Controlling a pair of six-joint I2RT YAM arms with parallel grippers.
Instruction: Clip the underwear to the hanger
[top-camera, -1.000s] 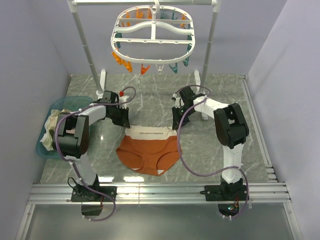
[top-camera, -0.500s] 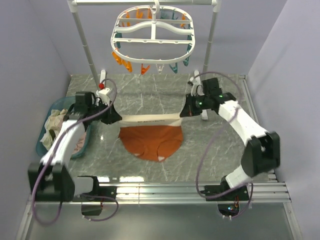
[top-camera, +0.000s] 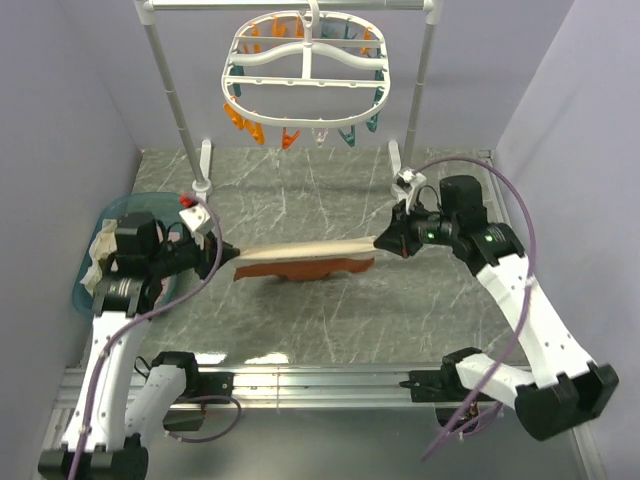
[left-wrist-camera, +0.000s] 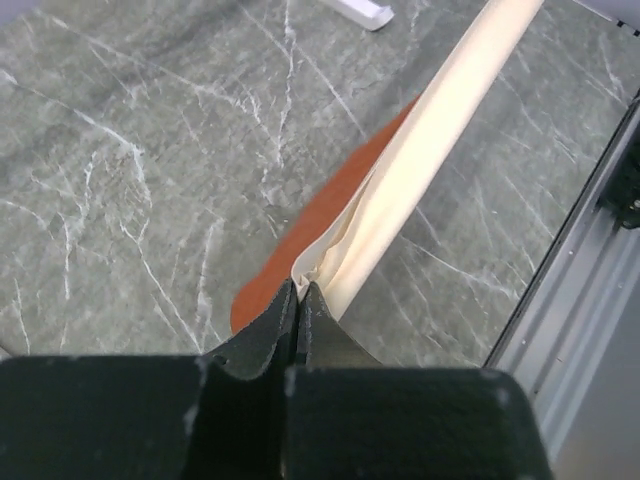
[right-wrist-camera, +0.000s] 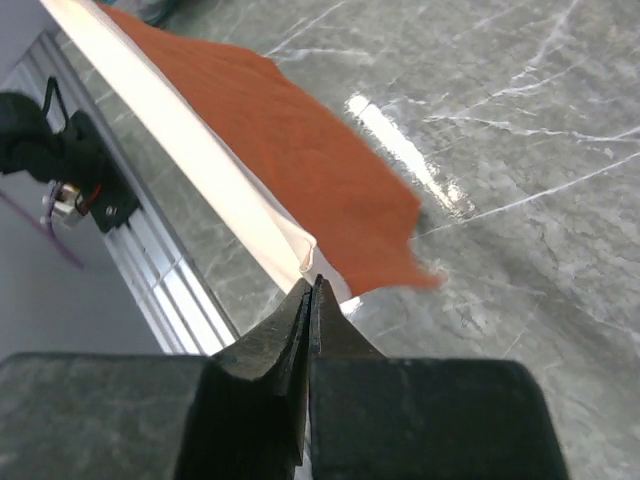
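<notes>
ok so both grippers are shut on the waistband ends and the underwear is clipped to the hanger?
Not clipped. The top view shows the underwear stretched between the left gripper and right gripper, apart from the hanger. Both are shut on the waistband ends.
</notes>
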